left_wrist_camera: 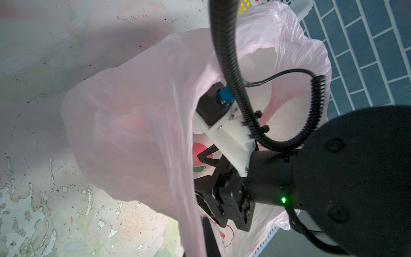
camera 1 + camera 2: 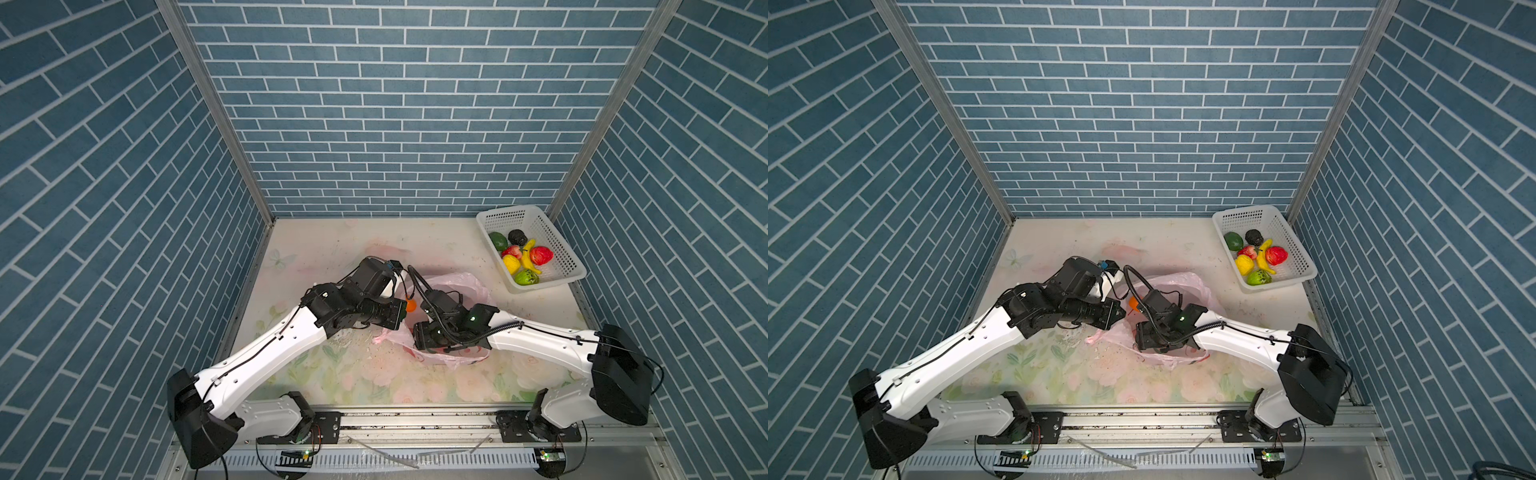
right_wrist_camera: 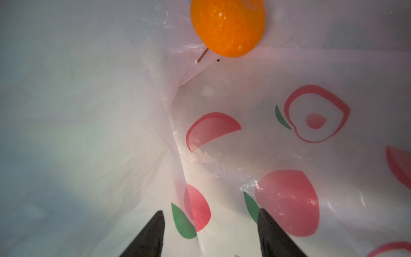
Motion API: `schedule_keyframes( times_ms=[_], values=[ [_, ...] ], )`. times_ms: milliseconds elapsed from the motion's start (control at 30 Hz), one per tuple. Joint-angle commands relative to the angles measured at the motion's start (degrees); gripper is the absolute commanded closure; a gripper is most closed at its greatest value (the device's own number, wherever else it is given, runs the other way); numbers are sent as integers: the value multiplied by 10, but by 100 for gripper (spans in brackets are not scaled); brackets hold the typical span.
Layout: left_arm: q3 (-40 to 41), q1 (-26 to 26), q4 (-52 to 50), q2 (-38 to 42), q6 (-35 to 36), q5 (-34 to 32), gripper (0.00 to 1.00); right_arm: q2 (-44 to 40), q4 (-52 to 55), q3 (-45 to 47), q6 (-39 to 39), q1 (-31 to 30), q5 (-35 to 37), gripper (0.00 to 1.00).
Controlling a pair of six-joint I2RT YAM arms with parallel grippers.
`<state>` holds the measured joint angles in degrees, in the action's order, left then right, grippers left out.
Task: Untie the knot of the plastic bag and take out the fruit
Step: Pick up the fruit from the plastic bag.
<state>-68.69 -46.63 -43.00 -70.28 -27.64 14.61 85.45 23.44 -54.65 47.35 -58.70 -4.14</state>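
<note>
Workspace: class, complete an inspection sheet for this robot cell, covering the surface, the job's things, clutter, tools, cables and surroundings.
Surface: floral table cover, worn and flaking in patches.
Job's things: plastic bag mouth wide open; orange fruit inside it; seven toy fruits in the white basket.
Clutter: dark specks only.
Tools: left tool shut, seemingly pinching the bag's edge; right tool open, empty, inside the bag.
Cables: black corrugated cable arcs over the bag mouth.
Surroundings: blue brick-pattern walls, metal frame posts.

Left hand (image 2: 402, 311) closed, right hand (image 3: 210, 211) spread.
</note>
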Motion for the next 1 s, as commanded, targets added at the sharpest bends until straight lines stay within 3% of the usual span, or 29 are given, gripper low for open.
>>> schedule_keyframes(
  times_ms=[0, 567, 967],
  values=[
    [-15, 0, -9, -4, 9, -5, 100, 23, -37, 14, 36, 5, -27, 34],
    [1, 0, 0, -7, 20, 10, 100, 119, -153, -10, 110, 46, -64, 28],
    [74, 0, -52, 30, 21, 5, 100, 124, -268, -19, 181, 50, 15, 23]
  ],
)
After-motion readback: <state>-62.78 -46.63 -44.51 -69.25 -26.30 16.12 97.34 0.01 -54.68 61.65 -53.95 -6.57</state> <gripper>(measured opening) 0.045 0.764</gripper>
